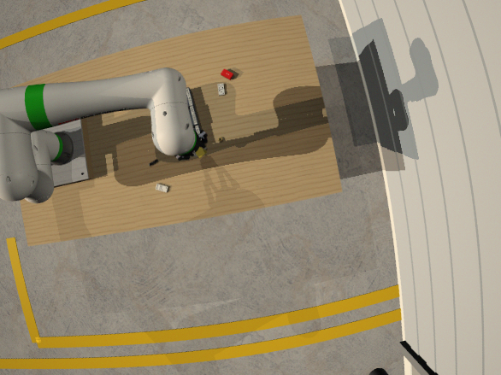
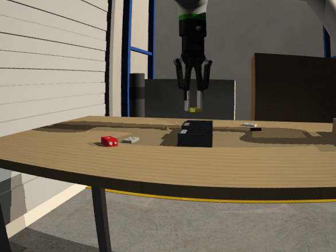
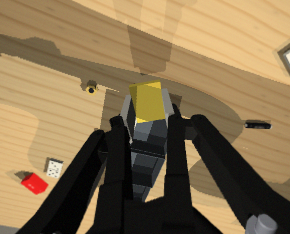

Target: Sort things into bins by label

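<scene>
My gripper (image 2: 194, 109) (image 3: 148, 101) is shut on a flat yellow block (image 1: 200, 153) (image 2: 196, 110) (image 3: 149, 99), held above the table near one end of the row of dark bins (image 2: 195, 139) (image 3: 147, 167). The arm hides most of the bins in the top view; their labels are unreadable. A red block (image 1: 226, 74) (image 2: 109, 141) (image 3: 34, 183) lies beside a white dotted piece (image 1: 221, 89) (image 2: 131, 139) (image 3: 54, 168). A small brass-coloured part (image 1: 221, 139) (image 2: 165, 128) (image 3: 91, 90), a thin black piece (image 1: 153, 162) (image 2: 256, 129) (image 3: 258, 125) and another white piece (image 1: 162, 188) (image 2: 249, 124) lie on the table.
The wooden table (image 1: 265, 46) (image 2: 243, 163) carries the arm's grey base plate (image 1: 73, 172) at its left part in the top view. A pale ribbed wall (image 1: 462, 187) stands beyond the table's right end there. The arm's shadow falls across the table.
</scene>
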### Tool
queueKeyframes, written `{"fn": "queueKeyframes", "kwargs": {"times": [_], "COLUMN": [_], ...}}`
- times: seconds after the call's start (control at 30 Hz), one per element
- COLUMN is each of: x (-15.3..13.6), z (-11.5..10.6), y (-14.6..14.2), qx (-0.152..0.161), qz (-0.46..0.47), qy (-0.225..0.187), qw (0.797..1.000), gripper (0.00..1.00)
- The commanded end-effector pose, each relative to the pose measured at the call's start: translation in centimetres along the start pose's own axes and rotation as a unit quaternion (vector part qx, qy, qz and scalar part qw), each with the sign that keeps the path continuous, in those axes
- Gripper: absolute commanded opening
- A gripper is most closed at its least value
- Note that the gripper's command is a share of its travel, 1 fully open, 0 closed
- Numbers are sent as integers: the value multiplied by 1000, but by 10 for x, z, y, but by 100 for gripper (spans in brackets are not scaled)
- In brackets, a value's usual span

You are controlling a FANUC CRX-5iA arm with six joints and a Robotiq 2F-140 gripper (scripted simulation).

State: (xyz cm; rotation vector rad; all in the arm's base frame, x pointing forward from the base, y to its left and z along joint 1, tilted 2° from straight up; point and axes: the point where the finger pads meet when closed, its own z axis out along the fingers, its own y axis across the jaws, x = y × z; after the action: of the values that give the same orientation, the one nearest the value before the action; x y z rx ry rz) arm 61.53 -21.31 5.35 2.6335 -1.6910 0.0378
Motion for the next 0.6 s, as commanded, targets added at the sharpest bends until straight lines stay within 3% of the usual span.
{"fn": "queueKeyframes", "kwargs": {"times": [0.0, 0.33, 0.57], "x": [-18, -72, -74], "z": [-1, 0, 0], "y": [-1, -2, -2], "qx": [1, -1, -2], "qz": [-67, -236, -330], "qy": [1, 1, 1], "qw": [998, 972, 944], "gripper": [29, 29, 29]}}
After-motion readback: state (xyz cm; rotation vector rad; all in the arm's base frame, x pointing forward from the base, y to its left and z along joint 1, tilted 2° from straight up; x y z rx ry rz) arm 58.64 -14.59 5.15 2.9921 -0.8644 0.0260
